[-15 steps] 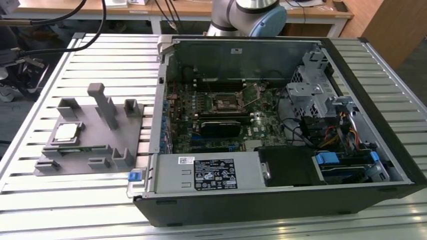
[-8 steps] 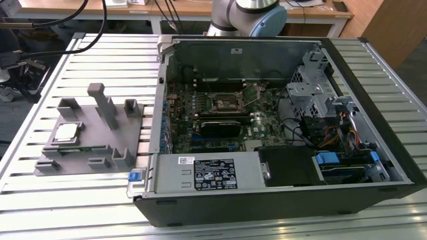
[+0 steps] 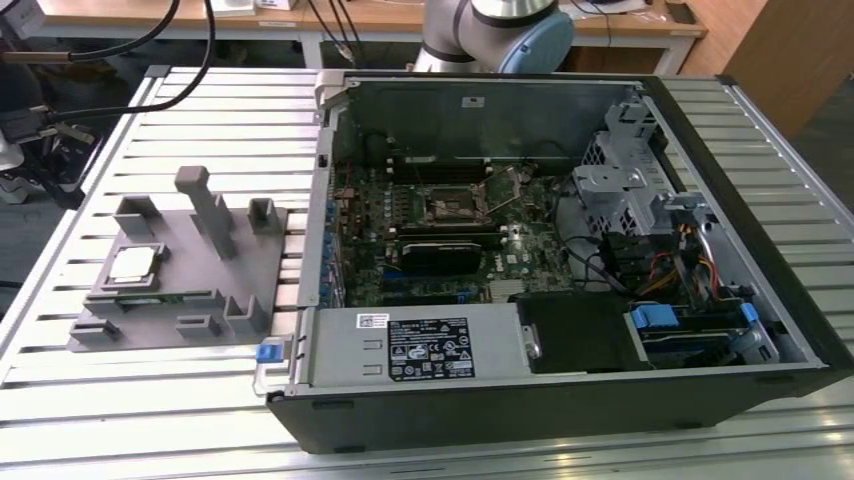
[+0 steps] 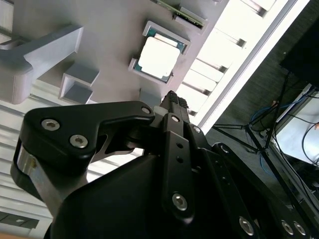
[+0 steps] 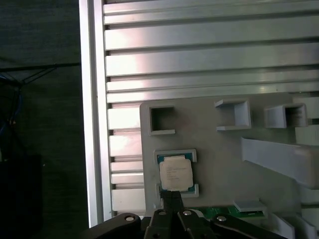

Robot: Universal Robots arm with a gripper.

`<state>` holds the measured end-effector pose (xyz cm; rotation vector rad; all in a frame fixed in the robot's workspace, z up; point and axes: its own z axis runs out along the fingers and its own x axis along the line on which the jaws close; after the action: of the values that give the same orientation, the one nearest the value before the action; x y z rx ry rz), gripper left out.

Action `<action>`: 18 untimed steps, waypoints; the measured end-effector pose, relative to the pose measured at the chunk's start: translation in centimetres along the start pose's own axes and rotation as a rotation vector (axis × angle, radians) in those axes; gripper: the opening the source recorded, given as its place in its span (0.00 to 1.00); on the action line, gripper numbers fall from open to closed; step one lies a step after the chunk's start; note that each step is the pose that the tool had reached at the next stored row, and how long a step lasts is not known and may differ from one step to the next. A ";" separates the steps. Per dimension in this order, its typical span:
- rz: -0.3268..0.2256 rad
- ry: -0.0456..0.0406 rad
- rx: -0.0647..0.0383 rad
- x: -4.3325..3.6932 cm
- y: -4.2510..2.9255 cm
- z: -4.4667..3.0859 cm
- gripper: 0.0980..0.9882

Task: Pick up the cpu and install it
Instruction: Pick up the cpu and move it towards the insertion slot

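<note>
The cpu (image 3: 134,264) lies flat in a shallow square pocket of the grey fixture (image 3: 214,300) on the slatted table, at the exterior view's left. Both wrist views show it from above: the cpu (image 4: 158,57) (image 5: 175,173) has a shiny silver top and a thin greenish rim. My gripper (image 4: 172,99) (image 5: 172,197) hangs over the fixture just beside the chip's edge, apart from it. Its black fingers are pressed together with nothing between them. The open computer case (image 3: 747,330) holds the motherboard, whose socket (image 3: 447,205) sits near the board's middle.
A green memory stick (image 5: 225,212) lies in a fixture slot close to the cpu. Upright grey posts (image 3: 207,205) rise from the fixture. The arm's base (image 3: 494,30) stands behind the case. The table's edge (image 5: 92,124) runs near the fixture, with dark floor beyond.
</note>
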<state>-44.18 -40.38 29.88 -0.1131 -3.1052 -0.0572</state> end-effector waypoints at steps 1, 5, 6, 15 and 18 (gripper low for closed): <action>0.000 0.0000 0.000 0.00 0.00 0.05 0.01; 0.000 0.0000 0.000 -0.01 -0.01 0.30 0.01; 0.000 0.0001 0.000 -0.01 -0.01 0.36 0.01; 0.000 0.0004 0.000 -0.03 -0.03 0.88 0.01; 0.000 0.0007 0.000 -0.04 -0.04 1.08 0.01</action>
<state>-44.18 -40.38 28.80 -0.1131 -3.1044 -0.0571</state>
